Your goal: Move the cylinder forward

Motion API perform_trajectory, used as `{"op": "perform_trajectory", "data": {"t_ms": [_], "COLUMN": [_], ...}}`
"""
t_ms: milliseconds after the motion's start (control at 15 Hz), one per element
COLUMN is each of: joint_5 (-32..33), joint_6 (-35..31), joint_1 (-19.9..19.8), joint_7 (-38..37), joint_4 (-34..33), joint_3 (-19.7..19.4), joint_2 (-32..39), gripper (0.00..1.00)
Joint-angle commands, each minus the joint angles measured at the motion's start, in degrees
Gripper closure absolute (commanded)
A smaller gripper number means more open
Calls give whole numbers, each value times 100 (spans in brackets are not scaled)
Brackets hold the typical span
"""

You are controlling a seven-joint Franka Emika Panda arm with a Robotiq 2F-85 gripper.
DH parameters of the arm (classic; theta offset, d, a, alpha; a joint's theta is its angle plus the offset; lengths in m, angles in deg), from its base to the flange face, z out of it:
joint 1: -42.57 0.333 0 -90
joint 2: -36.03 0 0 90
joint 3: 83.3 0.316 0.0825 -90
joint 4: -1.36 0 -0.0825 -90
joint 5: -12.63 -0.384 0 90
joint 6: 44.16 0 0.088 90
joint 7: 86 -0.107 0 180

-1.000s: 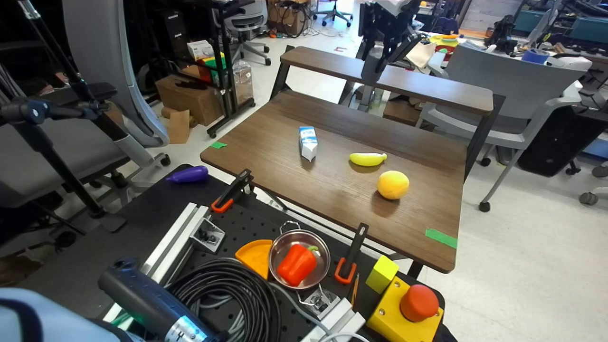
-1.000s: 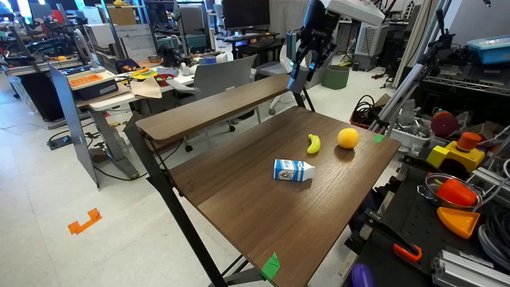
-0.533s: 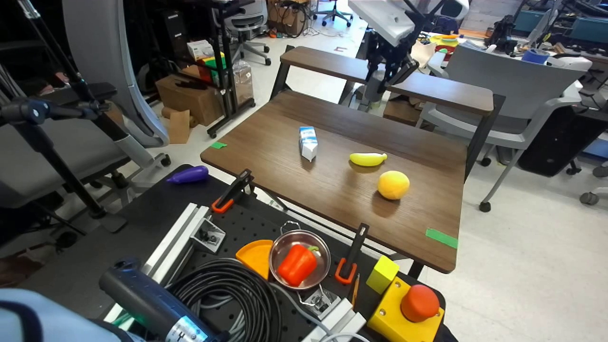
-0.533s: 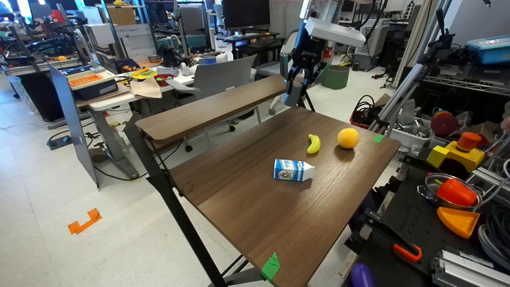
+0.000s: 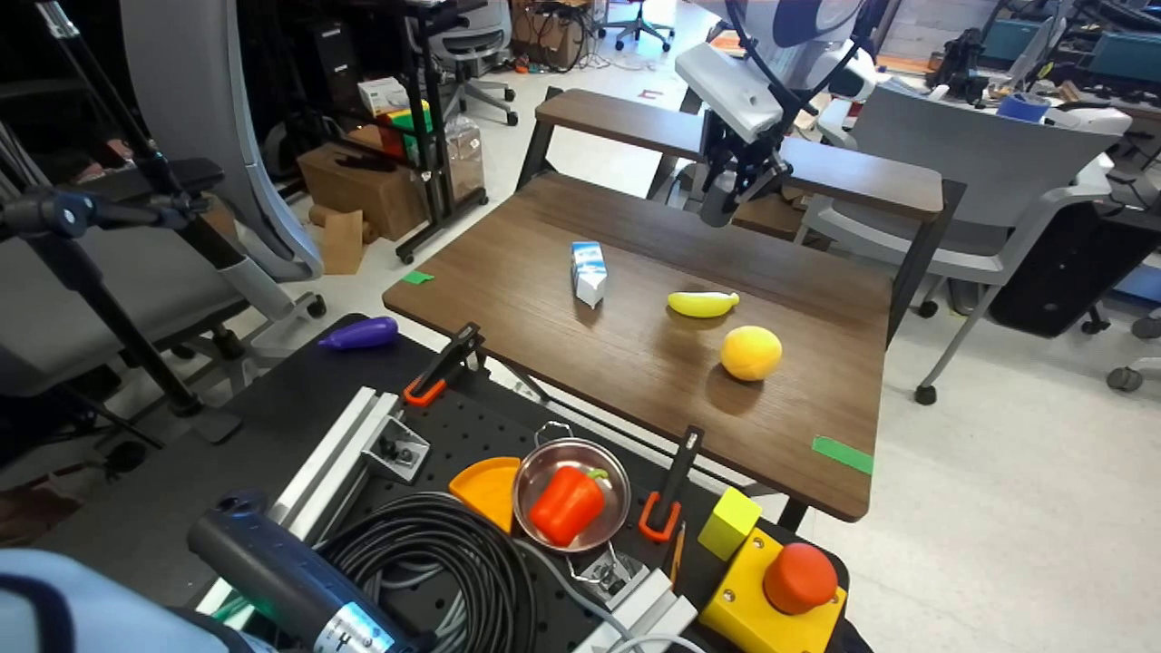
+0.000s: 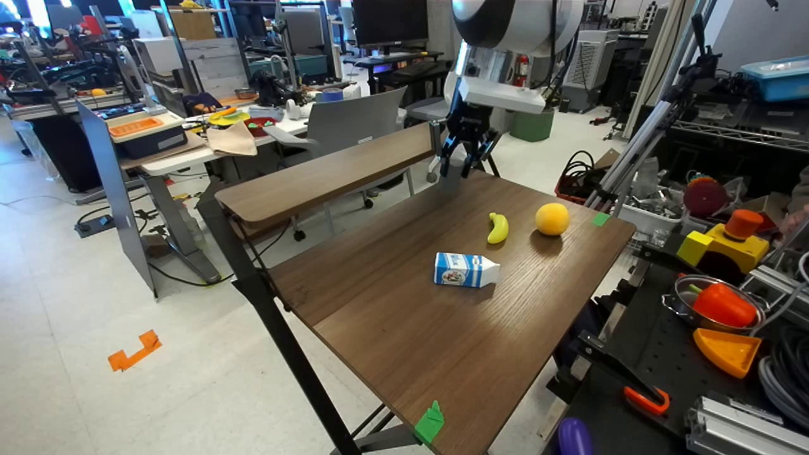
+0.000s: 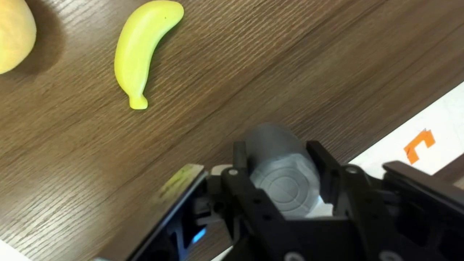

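One gripper (image 7: 277,152) is pinching one grey cylinder (image 7: 284,177), jaws pressing from either side. In both exterior views the cylinder is hanging by the shelf-side edge of the table (image 5: 508,263), near the shelf (image 5: 862,177); can't tell if it's touching wood. Table is carrying one carton (image 5: 589,272) lying on its side, one banana (image 7: 136,54), one ball (image 5: 750,353), banana sitting between the other two. Two green tapes (image 5: 842,454) are sticking near corners. Bench (image 5: 299,399) is holding two clamps (image 5: 676,472), one eggplant (image 5: 363,333), one pot (image 5: 610,472) with one pepper (image 5: 567,508) lying inside.
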State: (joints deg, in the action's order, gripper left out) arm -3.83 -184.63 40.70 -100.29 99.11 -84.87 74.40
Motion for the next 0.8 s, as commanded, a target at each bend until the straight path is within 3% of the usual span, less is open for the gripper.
{"op": "perform_trajectory", "data": {"t_ms": [0, 733], "joint_5": [-8, 86], "joint_6": [41, 4], "joint_1": [-54, 13], "joint_7": [-140, -447], "joint_4": [-688, -1674], "joint_3": [29, -60], "joint_2": [596, 1656], "gripper": [81, 81]}}
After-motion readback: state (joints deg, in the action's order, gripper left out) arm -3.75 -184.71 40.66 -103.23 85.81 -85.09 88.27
